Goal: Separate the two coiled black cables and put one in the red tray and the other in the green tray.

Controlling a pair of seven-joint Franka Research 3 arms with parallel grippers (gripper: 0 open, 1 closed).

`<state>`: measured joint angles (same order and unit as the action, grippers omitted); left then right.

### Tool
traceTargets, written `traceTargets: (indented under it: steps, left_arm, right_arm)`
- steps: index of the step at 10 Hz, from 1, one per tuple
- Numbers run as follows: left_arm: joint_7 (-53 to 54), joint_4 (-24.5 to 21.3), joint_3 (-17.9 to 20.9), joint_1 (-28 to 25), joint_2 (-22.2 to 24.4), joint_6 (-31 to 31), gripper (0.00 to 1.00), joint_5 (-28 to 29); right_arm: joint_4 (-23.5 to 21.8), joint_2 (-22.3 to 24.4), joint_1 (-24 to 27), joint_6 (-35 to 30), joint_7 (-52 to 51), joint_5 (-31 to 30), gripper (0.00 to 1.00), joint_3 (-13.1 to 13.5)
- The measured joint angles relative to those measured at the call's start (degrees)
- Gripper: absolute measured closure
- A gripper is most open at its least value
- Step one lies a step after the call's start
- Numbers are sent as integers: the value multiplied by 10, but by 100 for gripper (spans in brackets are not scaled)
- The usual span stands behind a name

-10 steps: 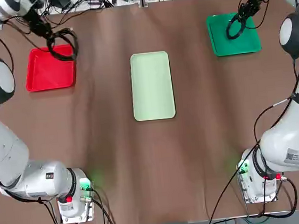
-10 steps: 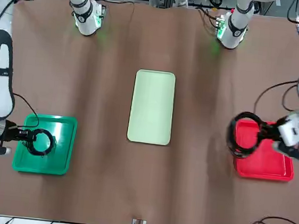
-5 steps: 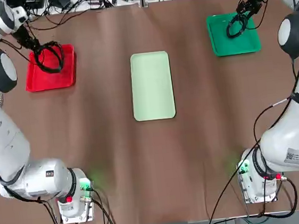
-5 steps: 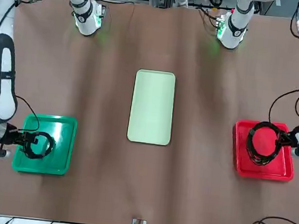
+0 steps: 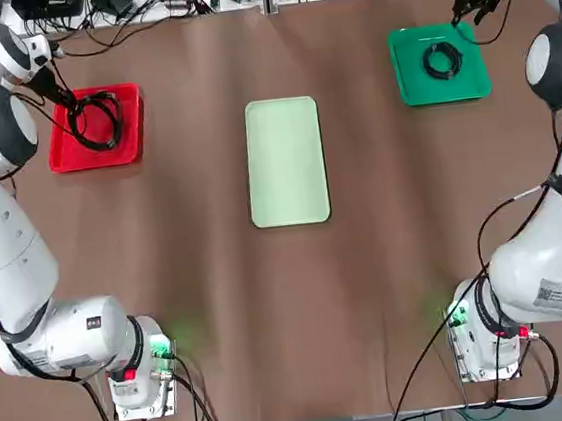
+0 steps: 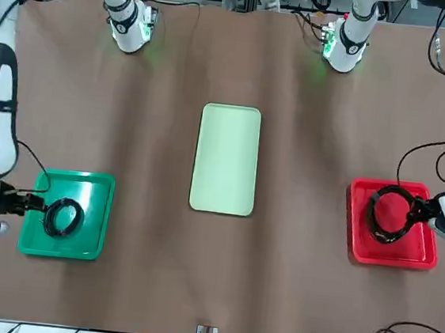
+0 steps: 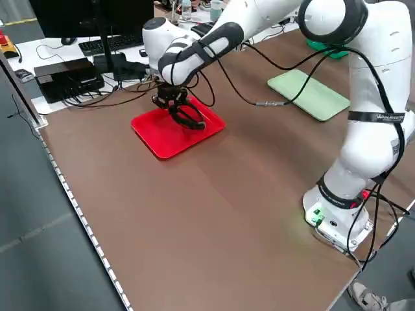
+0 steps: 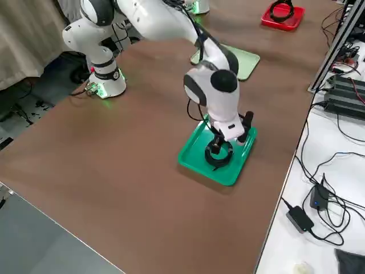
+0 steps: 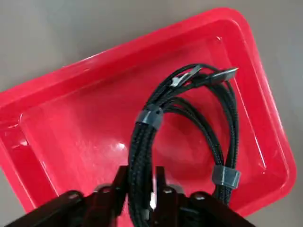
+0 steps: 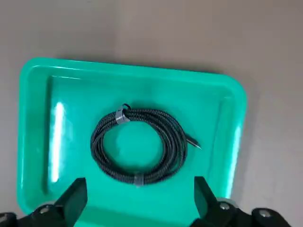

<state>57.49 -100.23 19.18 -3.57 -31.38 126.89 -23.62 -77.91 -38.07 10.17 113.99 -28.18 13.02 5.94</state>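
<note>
Right-arm change: since the earlier top view, the right pincer [image 10: 141, 182] has let go of the smaller coil and drawn back toward the outer side of its tray.
Left-arm change: over the same interval, the left pincer [image 9: 143, 171] has carried the larger coil from across the inner rim to within the outline of its tray.
Small coil: a tightly wound loop of black braided cable [image 10: 175, 146], bound with two grey bands, lies flat in the green tray, its thin plug pointing outward.
Green tray: a glossy emerald plastic tray with a raised rim [image 10: 61, 69], resting on the counter on the right arm's side.
Right pincer: wide open and holding nothing, near the small coil; its two black fingers are well apart.
Large coil: a looser loop of black braided cable [image 9: 142, 137], with two grey bands and metal plugs, stands tilted inside the red tray's outline; whether it bears on the tray's floor cannot be told.
Left pincer: slightly open over the red tray, with strands of the large coil between its fingers and a narrow gap at one side.
Red tray: a bright red plastic tray with a raised rim [image 9: 109, 56], on the left arm's side.
Central tray: a pale mint-green rectangular tray [image 5: 286, 162], lying between the two coloured trays.
Counter: a brown-covered surface [image 5: 301, 309] beneath all three trays.
</note>
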Motion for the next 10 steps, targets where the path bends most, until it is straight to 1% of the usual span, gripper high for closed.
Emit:
traceTargets:
  steps: [1, 2, 4, 5, 6, 7, 8, 9, 10]
  left_arm:
    - [-1, 6, 1, 0, -1, 0, 48, -1]
    - [-1, 12, 8, 1, -1, 0, 35, -1]
    - [-15, 28, 19, 1, 6, 0, 3, -1]
    - [-50, 36, 20, 4, 18, -1, 0, 13]
    - [-106, 40, 16, 10, 38, -2, 0, 48]
    - [-180, 41, 2, 16, 68, -13, 0, 87]
    - [-260, 41, -25, 19, 104, -39, 0, 130]
    - [-335, 41, -57, 22, 138, -77, 0, 170]
    - [-401, 41, -89, 24, 170, -115, 0, 195]
  right_arm:
    - [7, 28, 0, -18, 0, -2, 0, 1]
    - [11, 64, -1, -29, 7, -5, 0, 0]
    - [12, 137, -3, -77, 49, -7, 0, -2]
    - [13, 163, -8, -102, 78, -7, 0, -3]
    - [18, 186, -16, -135, 101, -7, 0, -5]
    - [29, 206, -24, -183, 124, -8, 0, -5]
    - [40, 223, -35, -221, 157, -16, 0, -6]
    - [47, 238, -52, -235, 201, -39, 0, -9]
    - [49, 251, -79, -238, 243, -63, 0, -10]
